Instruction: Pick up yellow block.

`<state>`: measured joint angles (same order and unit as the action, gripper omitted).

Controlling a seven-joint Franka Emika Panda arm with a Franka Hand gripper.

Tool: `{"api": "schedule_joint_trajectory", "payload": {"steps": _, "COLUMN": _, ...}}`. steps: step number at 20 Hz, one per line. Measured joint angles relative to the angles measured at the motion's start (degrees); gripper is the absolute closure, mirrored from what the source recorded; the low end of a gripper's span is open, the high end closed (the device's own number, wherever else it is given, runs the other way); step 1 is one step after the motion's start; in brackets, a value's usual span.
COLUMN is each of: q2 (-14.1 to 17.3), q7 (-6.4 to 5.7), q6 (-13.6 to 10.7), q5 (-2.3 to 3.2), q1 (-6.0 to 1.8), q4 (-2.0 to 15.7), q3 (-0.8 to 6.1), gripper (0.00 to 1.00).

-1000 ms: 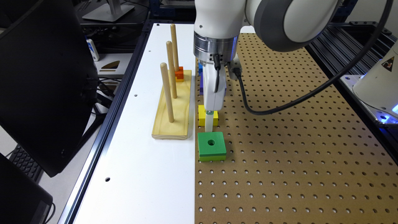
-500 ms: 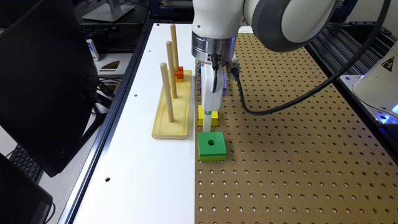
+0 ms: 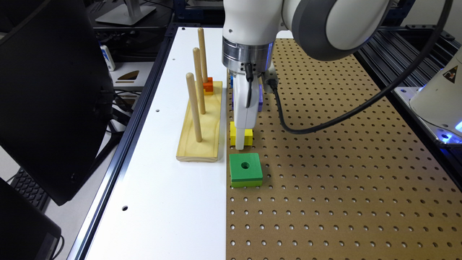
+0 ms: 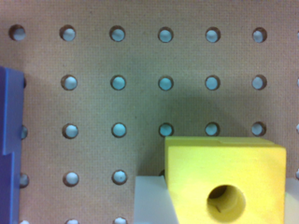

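Yellow block (image 3: 241, 136) (image 4: 225, 179): small, square, bright yellow, painted finish, a round hole through its centre seen in the wrist view. Top face level. It sits on the brown pegboard, near that board's edge with the white surface. In the exterior view much of it is hidden, leaving only the lower part of its front and a strip of its top on the exterior view's left. In the wrist view its top edge shows a slight step.

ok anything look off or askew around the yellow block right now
Nothing stands out. The yellow block sits flat and square on the pegboard, undamaged, and the green block and peg stand rest upright.
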<state>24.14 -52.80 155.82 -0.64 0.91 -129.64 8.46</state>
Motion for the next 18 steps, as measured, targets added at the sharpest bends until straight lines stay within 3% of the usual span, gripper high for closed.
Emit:
{"api": "schedule_joint_trajectory", "payload": {"steps": 11, "q2": -0.67, "q7": 0.0, "q6": -0.97, "q5": 0.0, "q1": 0.0, "q4": -0.21, "q3": -0.13, "gripper": 1.0}}
{"api": "schedule_joint_trajectory", "payload": {"steps": 18, "q2": -7.76, "q7": -0.08, "q6": -8.26, "q5": 0.0, "q1": 0.0, "q4": -0.53, "q3": -0.06, "gripper": 1.0}}
